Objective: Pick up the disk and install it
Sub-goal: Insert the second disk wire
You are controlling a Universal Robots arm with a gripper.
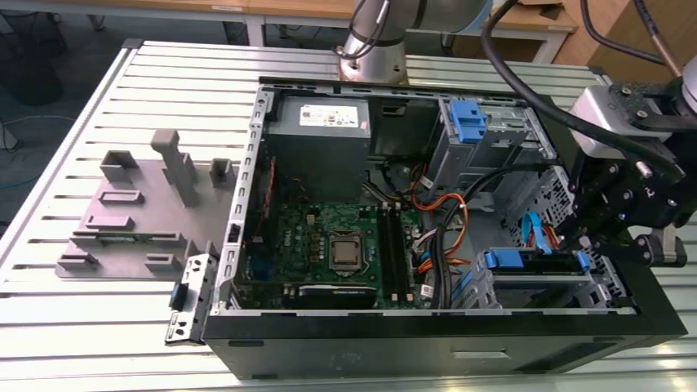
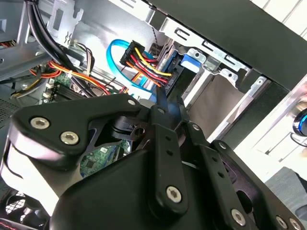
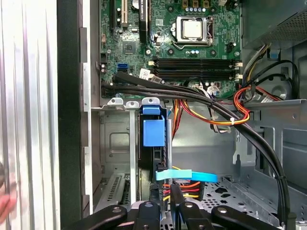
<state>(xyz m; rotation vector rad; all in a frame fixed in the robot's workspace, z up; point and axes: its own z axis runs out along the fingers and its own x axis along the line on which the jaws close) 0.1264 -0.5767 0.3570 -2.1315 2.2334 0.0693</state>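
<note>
Black hand: jointed metal links with bright screw heads, reaching into the open computer case.
Hand opening: the fingers are drawn almost together, with only a thin slit between them and nothing visibly pinched there.
Hand contact: the tips sit just beside the bundle of red, yellow and black wires; whether they touch it cannot be told.
Disk: flat and rectangular, slotted on edge in the drive cage near the case's front panel, at the exterior view's right.
Drive cage: thin silver sheet metal, folded and perforated.
Blue tab: smooth square plastic over the disk's slot.
Flat cable: glossy light-blue ribbon, crossing just beside the fingertips.
Motherboard: green, studded with chips and long black slots.
Counter: ribbed aluminium slats.
Grey fixture: matte plastic with upright blocks, well apart from the hand.
</note>
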